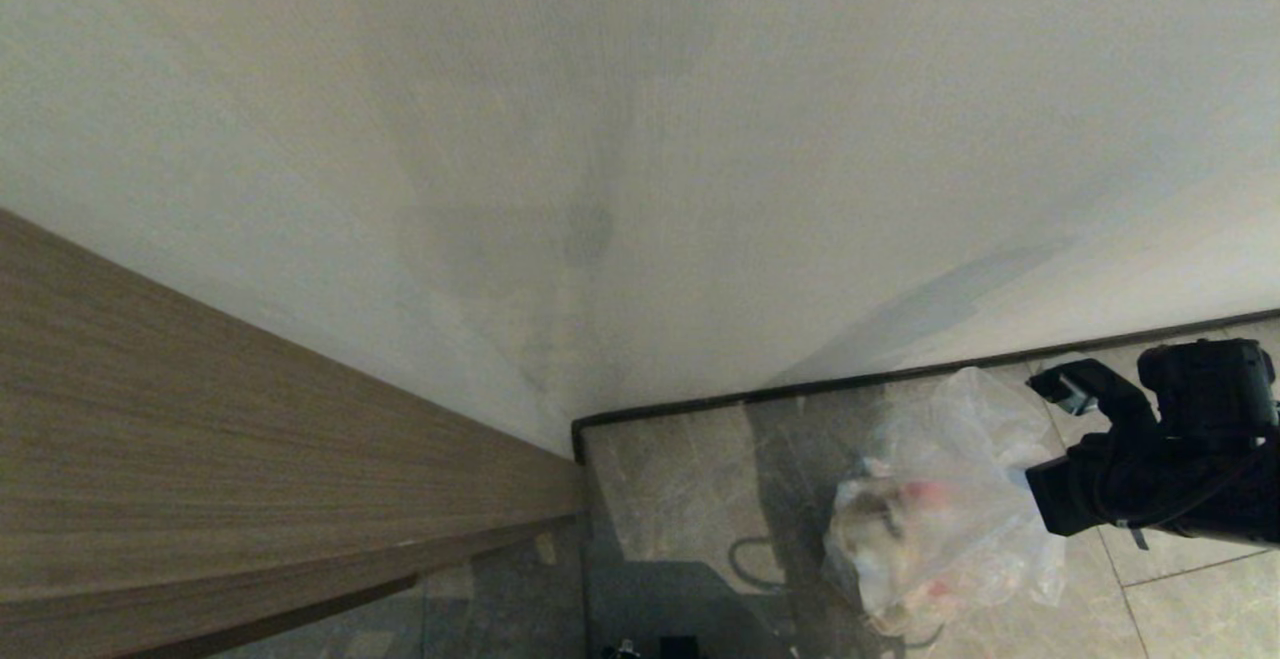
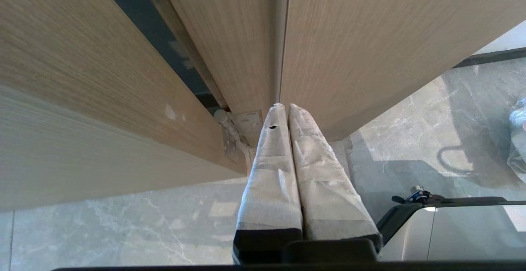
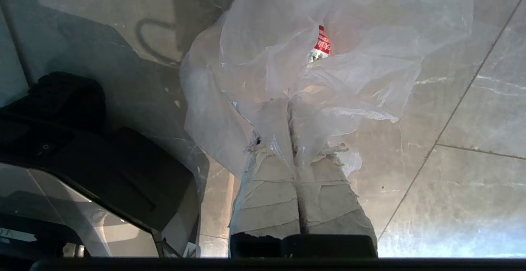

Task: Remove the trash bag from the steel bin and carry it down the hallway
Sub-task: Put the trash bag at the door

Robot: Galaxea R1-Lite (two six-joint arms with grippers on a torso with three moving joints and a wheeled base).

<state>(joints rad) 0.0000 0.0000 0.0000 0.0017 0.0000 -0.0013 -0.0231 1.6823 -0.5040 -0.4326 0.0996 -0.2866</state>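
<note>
The trash bag [image 1: 940, 509] is a clear crinkly plastic bag with pale litter and bits of red showing through it. It hangs over the grey marbled hallway floor [image 1: 680, 479] at the lower right of the head view. My right gripper [image 3: 289, 114] is shut on the bag's gathered top [image 3: 287, 57], and the plastic drapes over its taped fingers [image 3: 267, 188]. A red-and-white label [image 3: 322, 45] shows inside the bag. The right arm [image 1: 1170, 459] reaches in from the right edge. My left gripper [image 2: 283, 108] is shut and empty, close to a wooden door. The steel bin is out of view.
A wood-grain door panel [image 1: 200, 439] runs along the left, with a hinge [image 2: 232, 135] near my left fingertips. A white wall [image 1: 640, 139] with black skirting [image 1: 900, 377] meets the floor ahead. My own base [image 3: 90, 151] sits beside the bag.
</note>
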